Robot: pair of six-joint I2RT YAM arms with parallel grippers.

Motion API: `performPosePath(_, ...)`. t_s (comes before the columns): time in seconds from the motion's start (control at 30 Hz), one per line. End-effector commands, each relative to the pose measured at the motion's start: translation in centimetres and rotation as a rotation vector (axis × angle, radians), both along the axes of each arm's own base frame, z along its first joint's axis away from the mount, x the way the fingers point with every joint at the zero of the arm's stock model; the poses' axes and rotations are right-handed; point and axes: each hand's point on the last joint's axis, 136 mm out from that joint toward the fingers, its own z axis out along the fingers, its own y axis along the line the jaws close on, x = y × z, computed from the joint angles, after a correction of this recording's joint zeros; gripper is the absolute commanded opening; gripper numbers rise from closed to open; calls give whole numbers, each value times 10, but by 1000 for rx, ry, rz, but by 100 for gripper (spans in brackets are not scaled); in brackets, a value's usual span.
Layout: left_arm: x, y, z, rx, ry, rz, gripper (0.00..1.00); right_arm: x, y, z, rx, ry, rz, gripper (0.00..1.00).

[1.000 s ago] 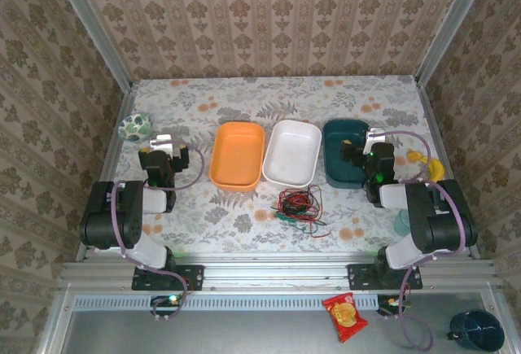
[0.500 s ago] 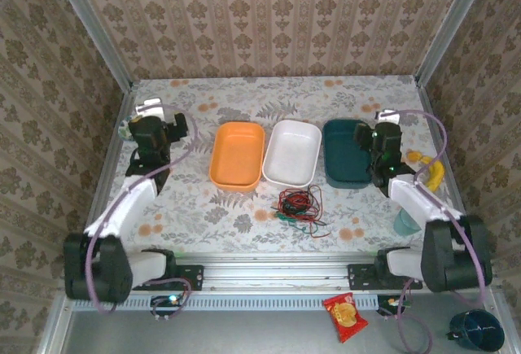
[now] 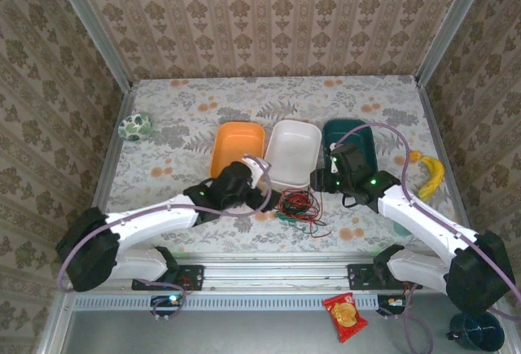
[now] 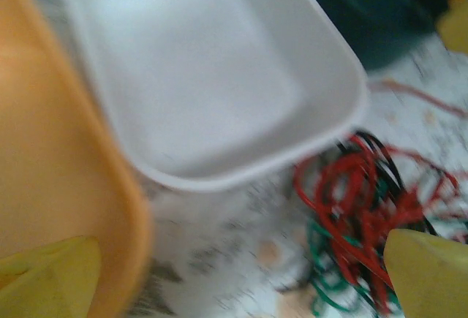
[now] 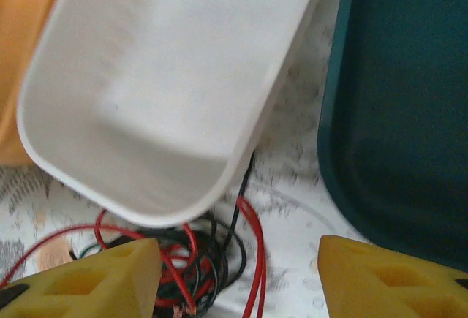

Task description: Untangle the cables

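Note:
The cables [image 3: 298, 205] lie as a tangle of red, black and green wires on the flowered cloth, just in front of the white tray [image 3: 291, 152]. My left gripper [image 3: 260, 192] hovers at the tangle's left edge and is open. In the left wrist view the cables [image 4: 358, 212] sit towards the right finger, apart from the left gripper [image 4: 238, 281]. My right gripper [image 3: 321, 181] hangs at the tangle's upper right, partly open. In the right wrist view the right gripper [image 5: 234, 281] has red and black cables [image 5: 219, 256] lying on the cloth between its yellow fingers [image 5: 84, 281].
An orange tray [image 3: 236, 152], the white tray and a teal tray [image 3: 361, 136] stand in a row behind the tangle. A banana [image 3: 430, 173] lies at the right edge and a green patterned ball [image 3: 134, 126] at the far left. A snack packet [image 3: 344, 315] lies below the table rail.
Both arms have swung in from the table's outer sides to the cable tangle in the middle. The right jaws have narrowed somewhat.

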Motion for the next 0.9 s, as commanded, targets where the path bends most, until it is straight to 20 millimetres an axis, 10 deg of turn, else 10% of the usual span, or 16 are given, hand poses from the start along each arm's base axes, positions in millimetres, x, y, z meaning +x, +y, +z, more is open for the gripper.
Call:
performPosePath(0.0,-24,-21,-6,64,43,-148,100,-28,3,-25,17,161,25,58)
performPosePath(0.1,-29,-29,-18,126,43,-198,100,-40,11,-40,50,233,51,51)
performPosePath(0.33,-19,-51,-34,160,35,-230,95,-48,17,-37,63,242,117,0)
performPosePath(0.87,-16,-42,-85,275,90,-188,69,-4,-15,124,43,-267,-15,0)
